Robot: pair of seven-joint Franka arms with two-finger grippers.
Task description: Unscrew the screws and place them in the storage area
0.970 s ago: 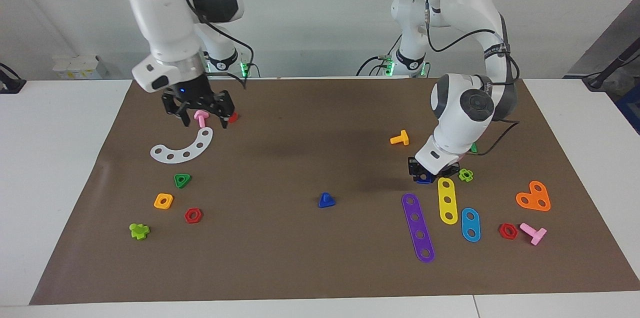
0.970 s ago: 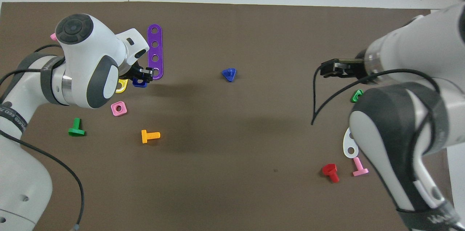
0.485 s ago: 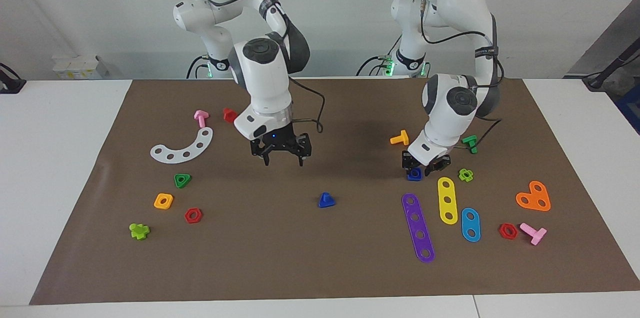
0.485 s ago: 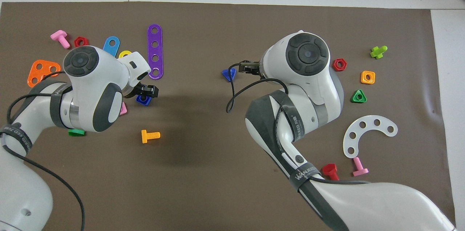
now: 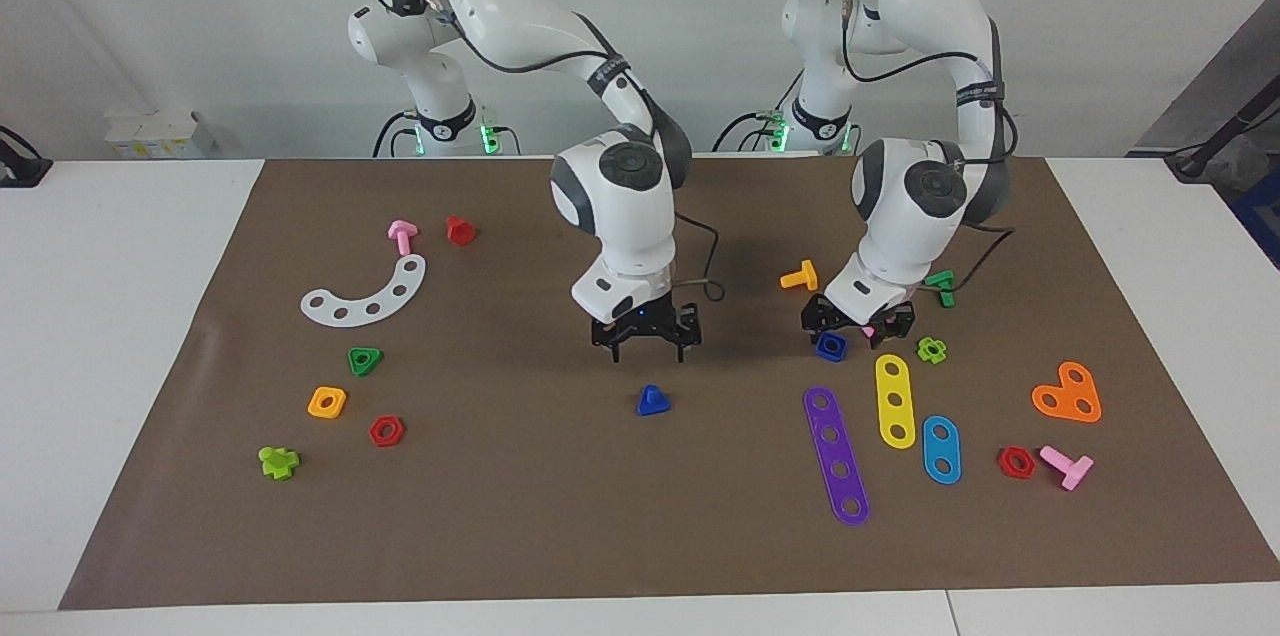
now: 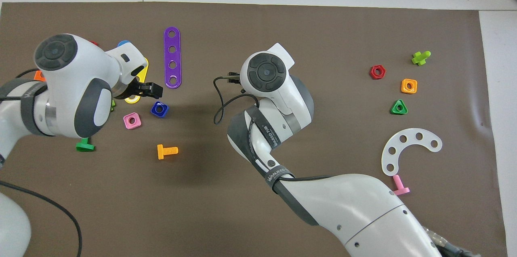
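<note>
A dark-blue screw point(image 5: 651, 401) with a triangular head stands on the brown mat's middle; the overhead view hides it under the right arm. My right gripper point(image 5: 645, 348) hangs open and empty just above it, apart from it. My left gripper point(image 5: 858, 321) point(image 6: 151, 89) hovers open over a dark-blue square nut point(image 5: 830, 347) point(image 6: 159, 109), which lies free on the mat. The storage stretch, toward the right arm's end, holds the white curved strip point(image 5: 365, 294) point(image 6: 408, 148), green point(image 5: 365, 360), orange point(image 5: 327, 402) and red point(image 5: 386, 431) nuts, a pink screw point(image 5: 402, 235) and a red screw point(image 5: 459, 229).
Toward the left arm's end lie purple point(image 5: 836, 454), yellow point(image 5: 894, 400) and blue point(image 5: 941, 449) strips, an orange plate point(image 5: 1067, 393), an orange screw point(image 5: 800, 277), a green screw point(image 5: 940, 284), a pink nut point(image 6: 132, 120) and a red nut point(image 5: 1016, 462). A lime piece point(image 5: 278, 461) lies by the storage nuts.
My right gripper has swung from high over the storage nuts to the mat's middle, above the blue screw. My left gripper has let go of the blue square nut.
</note>
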